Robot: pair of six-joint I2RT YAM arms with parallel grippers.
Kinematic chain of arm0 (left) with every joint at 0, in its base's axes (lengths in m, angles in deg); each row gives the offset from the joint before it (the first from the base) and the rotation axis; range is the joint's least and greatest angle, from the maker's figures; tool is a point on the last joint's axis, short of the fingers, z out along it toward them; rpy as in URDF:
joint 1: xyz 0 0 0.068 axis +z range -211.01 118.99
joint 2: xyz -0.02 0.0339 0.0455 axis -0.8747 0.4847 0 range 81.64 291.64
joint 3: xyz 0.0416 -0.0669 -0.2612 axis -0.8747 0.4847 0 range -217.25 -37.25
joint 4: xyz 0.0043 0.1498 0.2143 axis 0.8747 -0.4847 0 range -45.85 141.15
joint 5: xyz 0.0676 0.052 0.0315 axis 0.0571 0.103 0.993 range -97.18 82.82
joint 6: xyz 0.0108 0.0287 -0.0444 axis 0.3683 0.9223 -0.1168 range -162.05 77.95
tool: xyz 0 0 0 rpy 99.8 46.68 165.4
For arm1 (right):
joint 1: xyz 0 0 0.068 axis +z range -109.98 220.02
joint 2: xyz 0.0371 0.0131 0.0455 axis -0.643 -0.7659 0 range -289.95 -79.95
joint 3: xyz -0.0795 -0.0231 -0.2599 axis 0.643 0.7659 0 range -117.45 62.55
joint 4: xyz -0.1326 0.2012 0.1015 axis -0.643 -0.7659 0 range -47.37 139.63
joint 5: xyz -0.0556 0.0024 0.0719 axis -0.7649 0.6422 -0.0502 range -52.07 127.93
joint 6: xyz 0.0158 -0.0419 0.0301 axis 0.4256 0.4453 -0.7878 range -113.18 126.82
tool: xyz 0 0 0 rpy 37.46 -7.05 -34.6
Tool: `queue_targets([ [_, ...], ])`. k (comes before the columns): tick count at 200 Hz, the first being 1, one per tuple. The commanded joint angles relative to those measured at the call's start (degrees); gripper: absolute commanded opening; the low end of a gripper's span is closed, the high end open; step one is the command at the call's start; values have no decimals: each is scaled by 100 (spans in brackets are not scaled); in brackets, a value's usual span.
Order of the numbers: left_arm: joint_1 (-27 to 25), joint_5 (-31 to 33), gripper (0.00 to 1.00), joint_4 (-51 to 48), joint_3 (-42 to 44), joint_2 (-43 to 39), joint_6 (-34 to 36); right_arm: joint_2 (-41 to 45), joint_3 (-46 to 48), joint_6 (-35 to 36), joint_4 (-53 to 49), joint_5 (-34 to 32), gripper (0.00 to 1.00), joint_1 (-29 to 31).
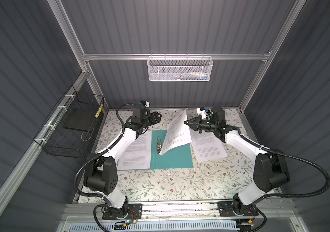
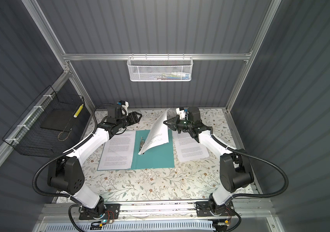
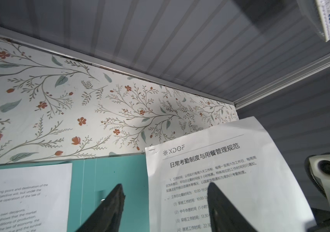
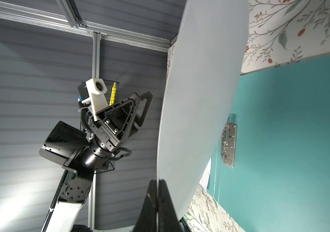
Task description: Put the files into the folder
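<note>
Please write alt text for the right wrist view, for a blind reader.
The right claw, shut, pinches the edge of a white sheet that curves up over the open teal folder. The left claw stands open beyond the sheet.

Both top views look steeply down from high above, over the whole table (image 1: 160, 184). Each wrist camera peers close behind its jaws; both share the raised sheet (image 3: 240, 170) and folder (image 3: 108, 172) ahead of them.

Teal folder (image 1: 177, 159) open flat on desk (image 1: 160, 184), silver clip (image 1: 158, 145) by spine. White printed sheets: left sheet (image 1: 138, 152) flat on left cover, right sheet (image 1: 208, 146) flat on desk just beside, third sheet (image 1: 177, 132) curled, tilted above right cover.
</note>
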Motion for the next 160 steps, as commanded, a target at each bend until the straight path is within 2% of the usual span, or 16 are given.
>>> queue_targets([
  [1,-25,-22,67,-37,142,-40,105,-457,390,-18,324,-145,0,26],
  [17,-24,-60,67,-46,144,39,103,-902,561,337,90,-332,0,35],
  [47,-19,-45,67,-68,120,136,134,-1507,955,428,167,-448,0,44],
  [107,-21,-147,66,24,122,379,77,-1198,1155,1370,-843,-1343,0,53],
  [131,-20,-147,66,39,112,442,66,-1033,1224,1545,-1098,-1766,0,52],
  [160,-24,-192,66,25,79,504,64,-1180,1112,1642,-1129,-1745,0,57],
])
